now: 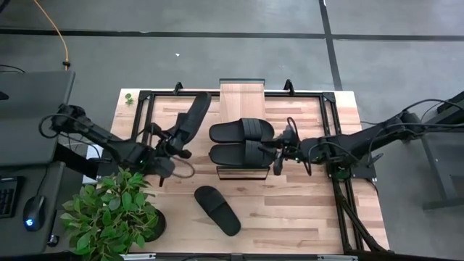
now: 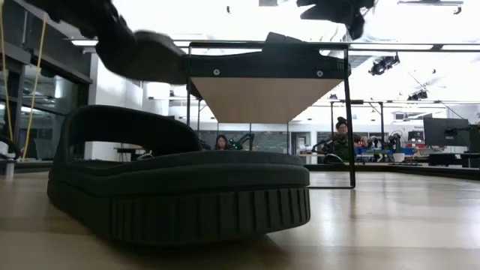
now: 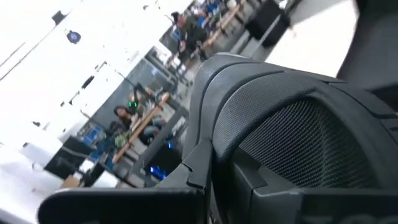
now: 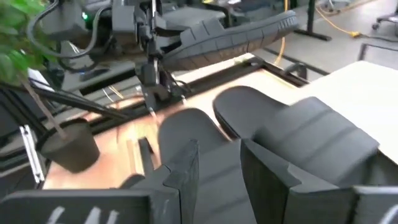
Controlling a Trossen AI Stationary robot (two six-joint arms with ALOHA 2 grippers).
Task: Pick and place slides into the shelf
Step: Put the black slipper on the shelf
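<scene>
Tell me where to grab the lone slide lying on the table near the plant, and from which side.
Grip the slide at its wide band strap, coming straight down from above. It lies flat, sole down, angled diagonally, with open tabletop around it, so the raised strap is the easiest part to pinch.

R hand (image 4: 217, 165) open over two slides (image 4: 298, 134) on shelf (image 4: 367, 81).

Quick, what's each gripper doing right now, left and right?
Left gripper: closed on a raised slide, beside the shelf.
Right gripper: at the two shelved slides; grip cannot be told.
</scene>
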